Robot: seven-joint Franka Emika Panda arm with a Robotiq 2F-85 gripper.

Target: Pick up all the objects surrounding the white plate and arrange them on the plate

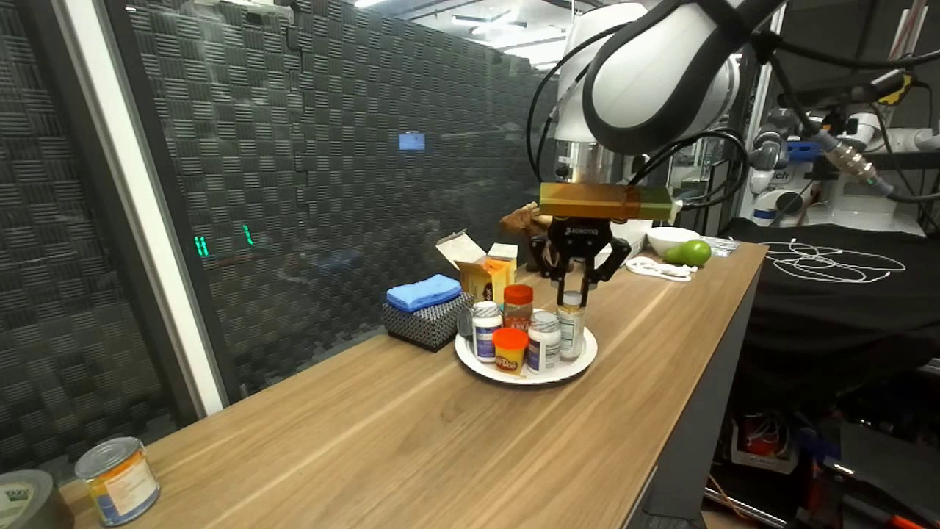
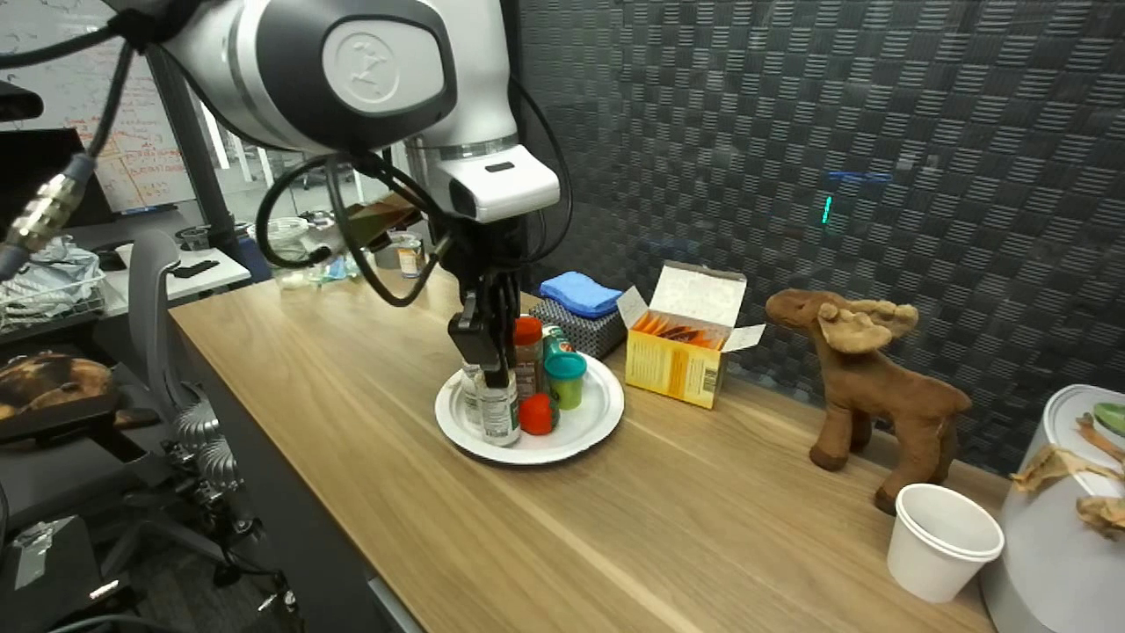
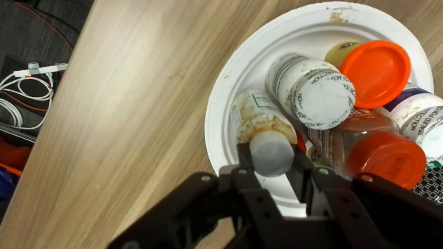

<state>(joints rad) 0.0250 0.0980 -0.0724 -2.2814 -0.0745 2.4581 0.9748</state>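
Observation:
My gripper [image 3: 271, 148] is shut around the neck of a stained, grey-capped bottle [image 3: 258, 116]. That bottle is upright over the white plate [image 2: 605, 400]; whether its base rests there I cannot tell. Close beside it is a white bottle [image 3: 320, 97], and another white bottle [image 1: 486, 334] stands across the plate. The orange-lidded cup [image 1: 510, 349] and red-capped bottle [image 1: 518, 305] are on the plate too. An exterior view also shows the teal-lidded green cup [image 2: 567, 378], the red ball [image 2: 537, 413] and a green-marked jar [image 2: 555, 343], partly hidden.
Behind the plate stand an open yellow carton [image 2: 672, 369] and a mesh box [image 1: 429, 323] with a blue cloth [image 1: 424, 292] on top. A plush moose [image 2: 888, 387] and white paper cups [image 2: 945, 545] are farther along. A labelled tin [image 1: 121, 485] sits at the opposite end.

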